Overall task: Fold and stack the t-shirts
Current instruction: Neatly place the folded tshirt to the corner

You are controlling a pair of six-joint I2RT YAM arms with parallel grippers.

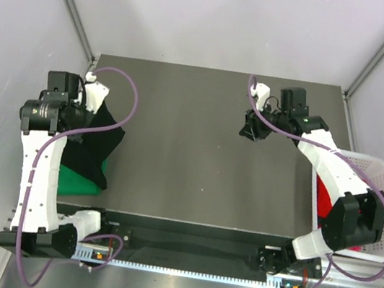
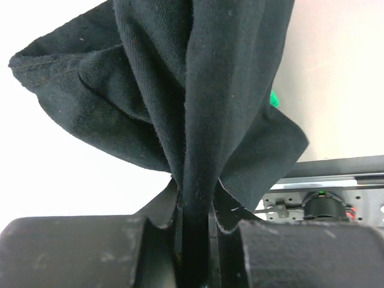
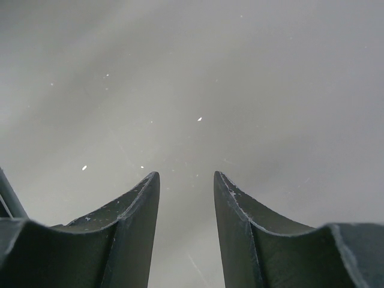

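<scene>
Black t-shirt (image 1: 103,139): at the left edge of the top view, bunched and hanging from the left gripper (image 2: 195,219), whose jaws are pinched on a gathered fold of the cloth. In the wrist view the fabric fans out above the fingers. From above, its lower part overlaps the green t-shirt (image 1: 80,183), which lies heaped at the lower left of the table (image 1: 197,159); whether the two touch cannot be told. A red t-shirt (image 1: 324,198) sits in the white basket (image 1: 376,169) at the right edge.

Right gripper (image 3: 186,180): upper centre-right of the top view, jaws spread, nothing between them, bare table beneath.

Assessment: the step in hand appears to be putting the black shirt down over the green one at the left. No fold is made and no stack is begun. The next move calls for letting go of the cloth at the left edge of the table.
</scene>
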